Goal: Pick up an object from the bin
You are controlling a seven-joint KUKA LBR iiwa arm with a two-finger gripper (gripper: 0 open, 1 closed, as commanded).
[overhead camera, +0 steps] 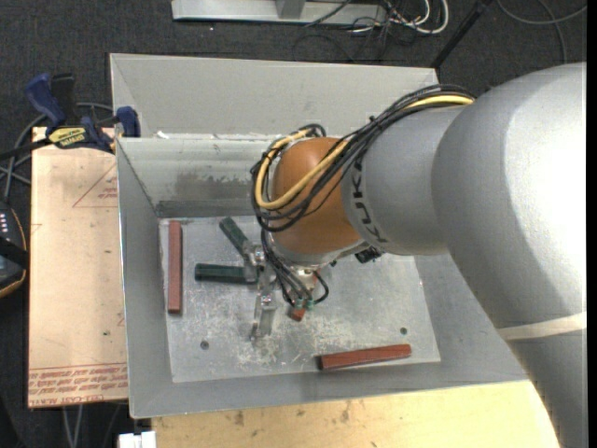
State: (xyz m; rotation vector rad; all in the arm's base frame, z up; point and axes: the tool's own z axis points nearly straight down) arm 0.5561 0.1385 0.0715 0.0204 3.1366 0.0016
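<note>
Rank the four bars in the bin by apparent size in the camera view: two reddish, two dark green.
1. Left reddish bar and front reddish bar: they look alike, so tied.
2. Level dark green bar: shorter, right end hidden.
3. Slanted dark green bar: least showing, lower end hidden, so this rank is unsure.

Arm: the thick grey arm (504, 203) comes in from 3 o'clock and narrows toward the middle of the view.
Wrist: a rounded orange cover (312, 203) caps the arm's 9 o'clock end.
Cables: black and yellow cables (392, 119) run along the arm's 12 o'clock side and loop around the orange cover.
Gripper: the gripper (264, 317) hangs at 7 o'clock of the cover, a slim metal part pointing toward 6 o'clock.
</note>
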